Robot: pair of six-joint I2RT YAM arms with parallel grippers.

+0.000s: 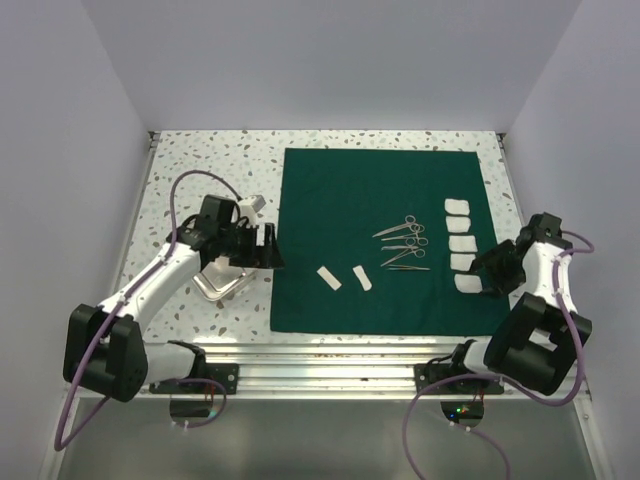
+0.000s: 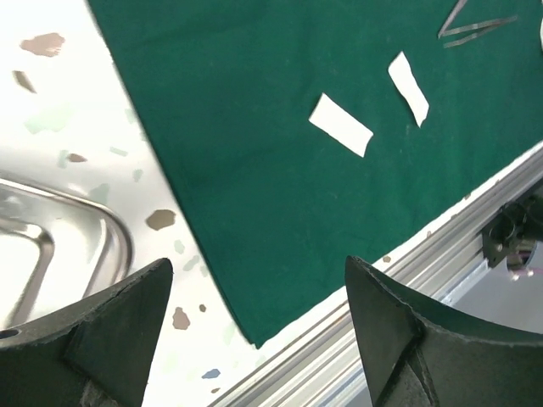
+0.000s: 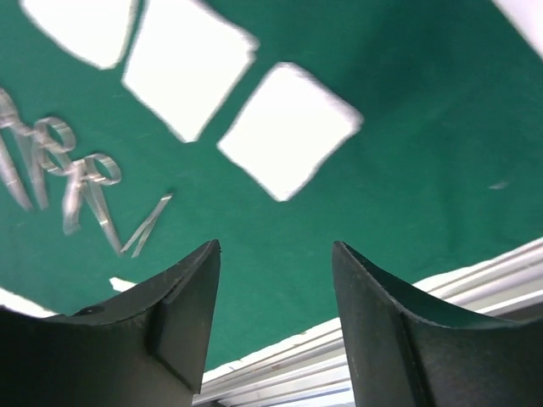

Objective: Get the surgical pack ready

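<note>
White gauze pad (image 3: 288,129) beyond right fingers (image 3: 180,318)

top: high, near edge, whole table (image 1: 200,160) | L/R wrist: close, down onto drape (image 2: 254,127) | shared: drape

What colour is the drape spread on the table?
Plain dark green, no pattern. The drape shows best in the top external view.

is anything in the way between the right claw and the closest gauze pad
Nothing visible does. The right claw hangs open over bare green drape, the nearest gauze pad lying just ahead of it; the steel instruments sit off to the side.
</note>
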